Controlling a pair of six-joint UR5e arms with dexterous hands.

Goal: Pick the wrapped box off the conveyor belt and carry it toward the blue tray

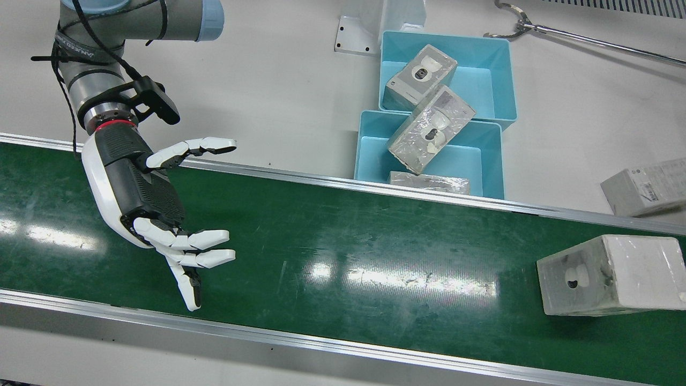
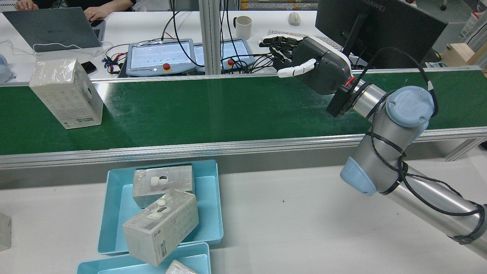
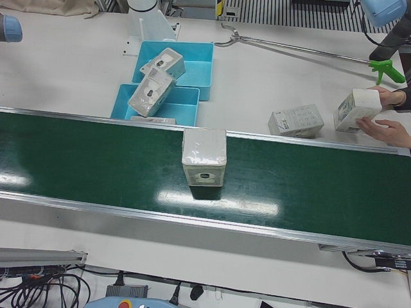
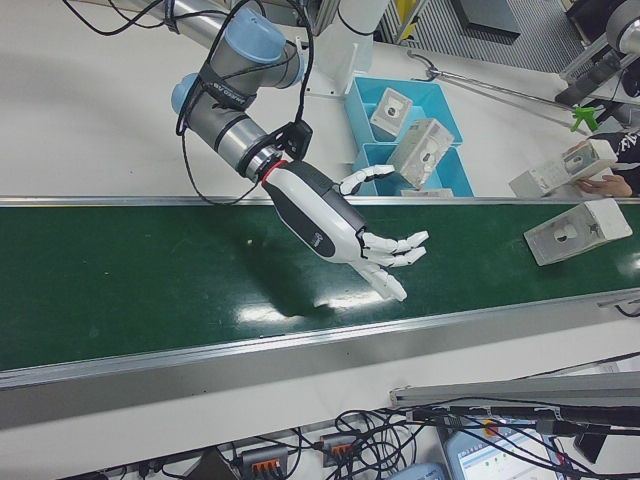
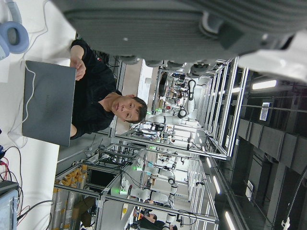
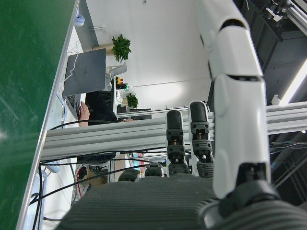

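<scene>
The wrapped box stands on the green conveyor belt, far to the view's right of my right hand. That hand hovers open above the belt, palm turned toward the box and fingers spread, with nothing in it. The rear view shows the same box at the belt's left end and the right hand over its right part. Two blue trays sit just beyond the belt's far rail and hold several wrapped boxes. Only the underside of my left hand shows, its fingers hidden.
A loose box lies on the white table beside the belt. A person's hands hold another box at the table's edge. A long grabber tool lies behind the trays. Laptop and control pendants stand beyond the belt.
</scene>
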